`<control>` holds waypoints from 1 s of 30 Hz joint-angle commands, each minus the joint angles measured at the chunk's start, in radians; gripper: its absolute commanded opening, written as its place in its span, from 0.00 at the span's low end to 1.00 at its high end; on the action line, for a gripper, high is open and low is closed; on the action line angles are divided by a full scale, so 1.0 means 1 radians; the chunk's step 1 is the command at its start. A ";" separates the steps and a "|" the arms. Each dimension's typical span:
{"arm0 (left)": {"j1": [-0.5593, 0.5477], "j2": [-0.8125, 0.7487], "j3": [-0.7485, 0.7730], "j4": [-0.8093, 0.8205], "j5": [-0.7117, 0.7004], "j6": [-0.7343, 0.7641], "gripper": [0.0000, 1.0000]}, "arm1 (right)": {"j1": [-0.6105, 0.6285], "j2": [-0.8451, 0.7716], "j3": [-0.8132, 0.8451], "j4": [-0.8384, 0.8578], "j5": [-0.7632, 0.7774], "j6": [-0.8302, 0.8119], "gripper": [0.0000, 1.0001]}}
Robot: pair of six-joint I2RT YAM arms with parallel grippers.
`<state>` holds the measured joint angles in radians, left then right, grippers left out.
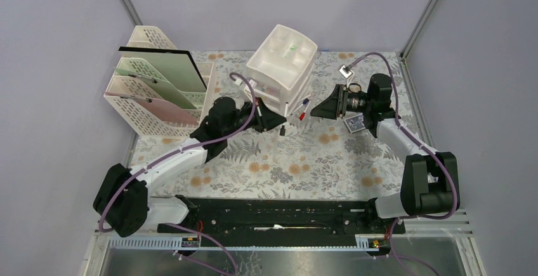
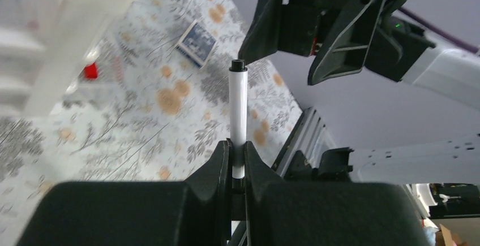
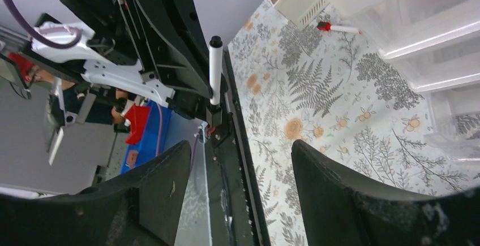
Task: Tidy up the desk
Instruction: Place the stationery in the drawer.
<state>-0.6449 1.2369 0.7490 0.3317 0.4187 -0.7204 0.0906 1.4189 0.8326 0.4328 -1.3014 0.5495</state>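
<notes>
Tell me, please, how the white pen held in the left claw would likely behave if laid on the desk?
The white pen looks rigid: it stands straight out of the left claw, gripped only at one end. Its round, smooth barrel would probably roll on the desk and could slip in a loose grip.

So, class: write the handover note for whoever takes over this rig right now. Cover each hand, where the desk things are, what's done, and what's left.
Left hand: shut on a white pen, black-capped and held across the fingers.
Right hand: open, holding nothing, facing the pen.
On the desk: a red-capped pen lies loose beside the drawer unit, and a small printed pack lies by the right arm. Folders stand in the file rack.
Done: white pen picked up.
Left: probably hand over or stow the white pen, then clear the loose pen and pack.
</notes>
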 commanded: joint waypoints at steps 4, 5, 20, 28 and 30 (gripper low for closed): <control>-0.062 0.098 0.136 0.198 -0.041 -0.089 0.00 | -0.005 -0.034 0.050 0.225 0.059 0.301 0.71; -0.071 0.109 0.144 0.204 -0.053 -0.094 0.00 | -0.004 -0.033 0.053 0.228 0.069 0.320 0.70; -0.105 0.201 0.198 0.222 -0.063 -0.140 0.00 | 0.073 0.050 0.128 0.245 0.101 0.371 0.62; -0.108 0.202 0.200 0.226 -0.065 -0.153 0.00 | 0.097 0.058 0.137 0.225 0.097 0.339 0.50; -0.109 0.209 0.205 0.227 -0.064 -0.159 0.00 | 0.107 0.057 0.140 0.210 0.088 0.320 0.46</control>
<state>-0.7479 1.4429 0.9031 0.4896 0.3656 -0.8661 0.1703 1.4757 0.9195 0.6331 -1.1950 0.9077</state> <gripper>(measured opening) 0.106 0.493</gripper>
